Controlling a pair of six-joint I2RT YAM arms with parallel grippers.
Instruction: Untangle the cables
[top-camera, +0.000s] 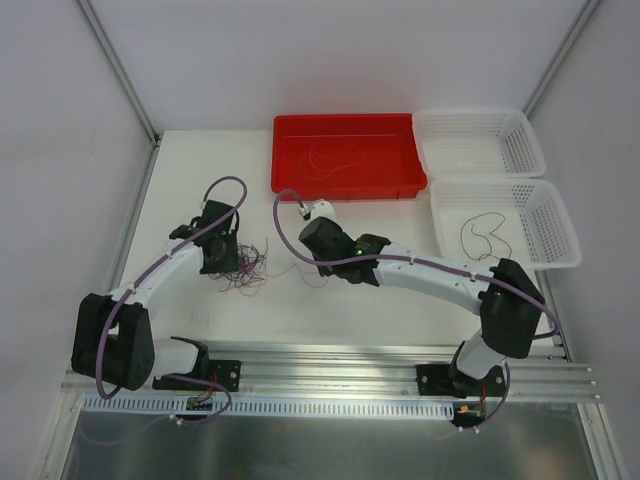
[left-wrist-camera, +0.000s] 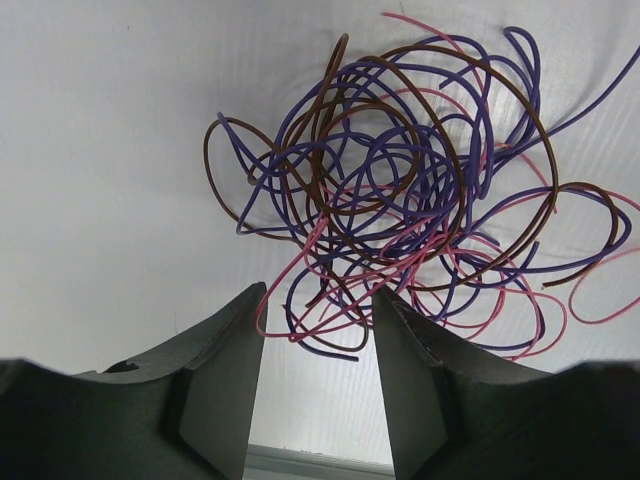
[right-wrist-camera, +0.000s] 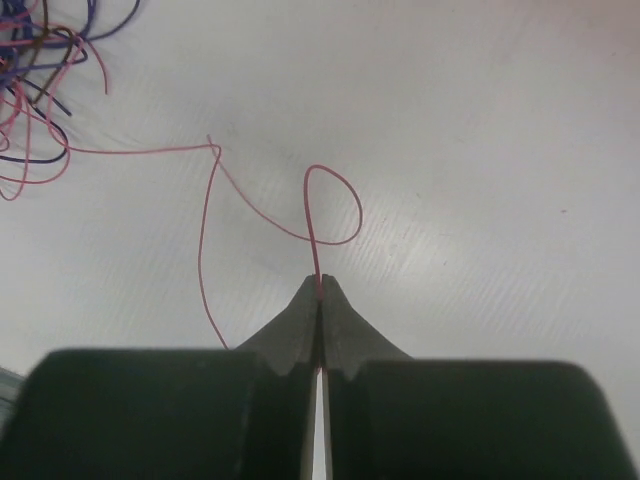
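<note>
The counter (top-camera: 400, 310) is a flat white sheet with a matte, faintly ribbed surface. It is enclosed by plain pale walls and edged by aluminium rails (top-camera: 330, 360) at the near side. At the far edge sits a rectangular red tray (top-camera: 350, 188) of smooth plastic. Just beside it on the right are two white perforated baskets, the far basket (top-camera: 520, 150) and the near basket (top-camera: 548, 225). A thin dark looped strand (top-camera: 485, 232) lies in the near basket. The left arm (top-camera: 165, 270) and right arm (top-camera: 430, 275), black-and-white jointed units, both reach toward the middle of the counter. The cables (left-wrist-camera: 400, 180) lie on the counter left of centre as a loose, roughly round tangle of hair-thin curly strands in purple, brown and pink. The left fingers (left-wrist-camera: 220, 350) are dark wedge-shaped pads spread moderately wide at the near edge of the tangle. Pink and purple loops lie in the gap between the tips; contact with the pads cannot be confirmed from this view. The right fingers (right-wrist-camera: 300, 330) are pressed together on a single pink strand (right-wrist-camera: 335, 200). This strand forms one small loop and trails left to the tangle.
</note>
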